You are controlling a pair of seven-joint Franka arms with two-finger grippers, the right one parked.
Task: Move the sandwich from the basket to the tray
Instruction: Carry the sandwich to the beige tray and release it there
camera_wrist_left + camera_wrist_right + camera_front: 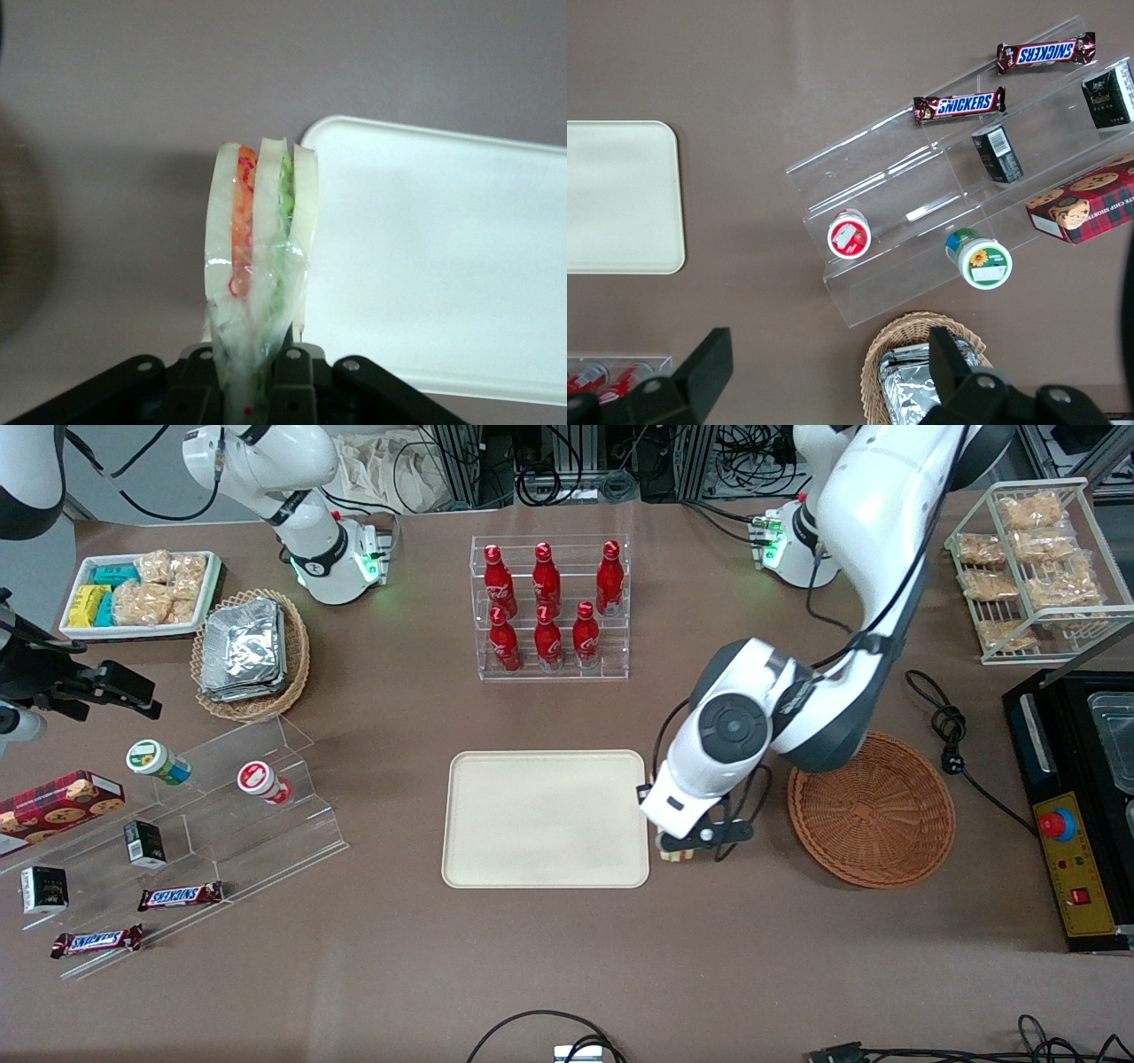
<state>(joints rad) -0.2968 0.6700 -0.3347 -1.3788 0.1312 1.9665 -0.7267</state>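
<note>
My left gripper (680, 854) (252, 372) hangs between the tray and the basket, shut on the sandwich (260, 239) (675, 856). The sandwich is a wrapped wedge of pale bread with orange and green layers, pinched by its narrow end. It hangs above the brown table just beside the tray's rim nearest the basket. The cream-beige tray (545, 819) (443, 266) (620, 199) lies flat with nothing on it. The reddish-brown wicker basket (873, 810) sits toward the working arm's end of the table and holds nothing.
A clear rack of red bottles (549, 607) stands farther from the front camera than the tray. A tan basket of foil packets (252, 654), a white snack tray (142, 593) and an acrylic stand (213, 815) with snacks lie toward the parked arm's end. A black appliance (1076, 806) is beside the basket.
</note>
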